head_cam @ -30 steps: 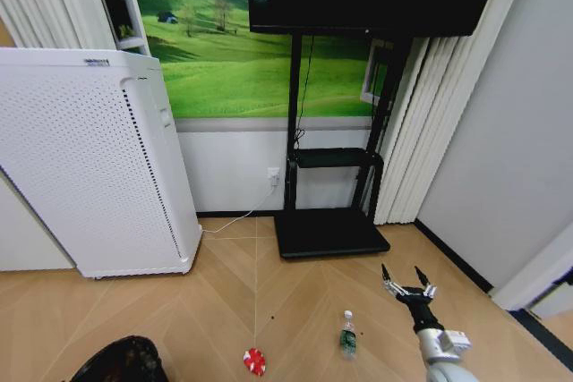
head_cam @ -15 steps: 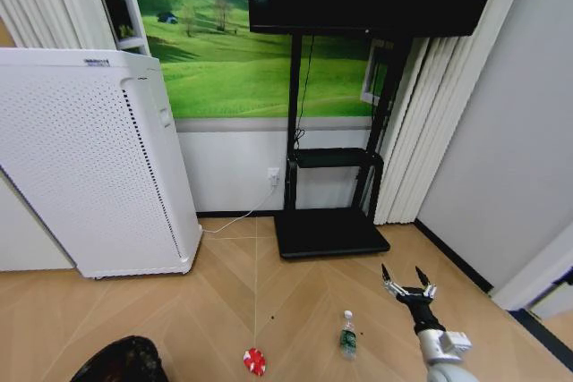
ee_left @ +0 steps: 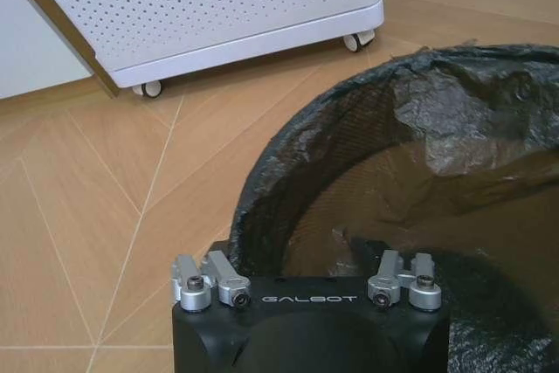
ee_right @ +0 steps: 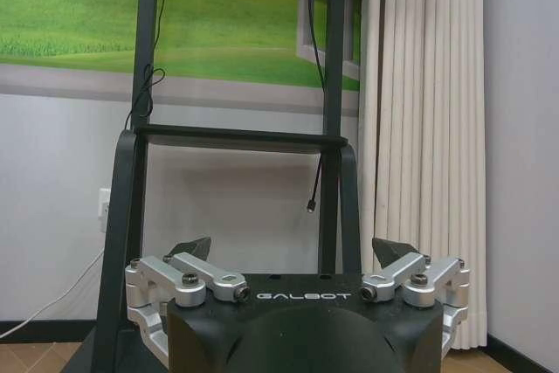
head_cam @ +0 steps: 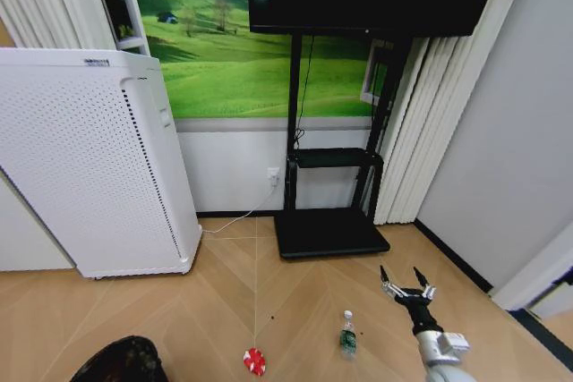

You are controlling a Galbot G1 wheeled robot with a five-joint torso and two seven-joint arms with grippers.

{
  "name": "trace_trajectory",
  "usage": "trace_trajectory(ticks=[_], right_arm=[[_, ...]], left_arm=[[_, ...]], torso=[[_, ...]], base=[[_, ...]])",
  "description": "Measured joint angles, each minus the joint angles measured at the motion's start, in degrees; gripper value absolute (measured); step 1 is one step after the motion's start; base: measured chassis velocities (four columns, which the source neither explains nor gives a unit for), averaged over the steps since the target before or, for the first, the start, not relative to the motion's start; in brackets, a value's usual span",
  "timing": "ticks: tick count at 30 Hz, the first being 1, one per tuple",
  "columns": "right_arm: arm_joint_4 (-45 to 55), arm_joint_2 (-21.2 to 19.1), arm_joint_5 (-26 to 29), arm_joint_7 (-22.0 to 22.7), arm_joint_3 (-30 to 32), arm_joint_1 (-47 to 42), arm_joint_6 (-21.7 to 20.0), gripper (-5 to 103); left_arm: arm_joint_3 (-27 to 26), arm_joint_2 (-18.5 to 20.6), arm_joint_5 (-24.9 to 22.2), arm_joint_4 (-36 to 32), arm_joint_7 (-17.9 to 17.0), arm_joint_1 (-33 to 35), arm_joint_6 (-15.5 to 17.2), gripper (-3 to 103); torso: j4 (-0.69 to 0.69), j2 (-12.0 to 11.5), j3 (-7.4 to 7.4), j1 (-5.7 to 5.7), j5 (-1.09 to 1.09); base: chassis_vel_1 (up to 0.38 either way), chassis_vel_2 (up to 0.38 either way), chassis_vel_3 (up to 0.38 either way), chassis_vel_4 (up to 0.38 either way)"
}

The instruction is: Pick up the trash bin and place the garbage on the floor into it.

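Right pincer (head_cam: 406, 281): raised above the wooden floor (head_cam: 295, 310) at the near right of the head view, pointing away toward the far wall. Its two dark fingertips stand wide apart with nothing between them; the right wrist view (ee_right: 293, 251) shows the same spread, empty jaws facing the black stand.

Left pincer (ee_left: 307, 281): body sits at the rim of the trash bin (ee_left: 419, 207), directly against the black liner bag. Its fingers are out of the head view; they are well open and closing, not yet gripping anything.

Trash bin, head view (head_cam: 121, 362): black, round, at the near left corner, well apart from the right pincer.

Garbage, item one: clear plastic bottle (head_cam: 347, 333) with green label and white cap, lying on the floor just to the left of and nearer than the right pincer.

Garbage, item two: red-and-white wrapper (head_cam: 254, 361), on the floor farther left of the bottle, between it and the bin.

White perforated appliance (head_cam: 89, 158): on castors, beyond the bin at the left; its lower edge appears in the left wrist view (ee_left: 218, 6).

Black stand (head_cam: 331, 230): flat base beyond the right pincer, against the wall.
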Motion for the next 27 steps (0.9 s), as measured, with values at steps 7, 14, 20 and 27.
trace_trajectory(ticks=[7, 14, 20, 27], right_arm=[[0.3, 0.1, 0.0, 0.1, 0.0, 0.3, 0.0, 100], [0.3, -0.1, 0.1, 0.1, 0.3, 0.3, 0.0, 100], [0.4, 0.0, 0.2, 0.2, 0.3, 0.3, 0.1, 100], [0.5, 0.4, -0.2, 0.4, 0.7, 0.0, 0.6, 100]], left_arm=[[0.1, -0.3, 0.1, -0.1, 1.3, 0.0, -0.9, 49], [0.3, -0.7, 0.5, -0.1, 1.3, 0.0, -1.5, 29], [1.1, -1.2, 2.0, -0.1, 0.8, -0.1, -2.3, 25], [3.5, -2.4, 5.6, -1.6, -0.3, -1.3, -5.1, 25]], torso=[[-0.01, 0.0, 0.0, 0.0, 0.0], [0.01, 0.0, 0.0, 0.0, 0.07], [0.01, 0.0, 0.0, 0.0, 0.07], [0.01, 0.0, 0.01, 0.0, -0.09]], base=[[0.0, 0.0, 0.0, 0.0], [0.0, 0.0, 0.0, 0.0], [0.0, 0.0, 0.0, 0.0], [0.0, 0.0, 0.0, 0.0]])
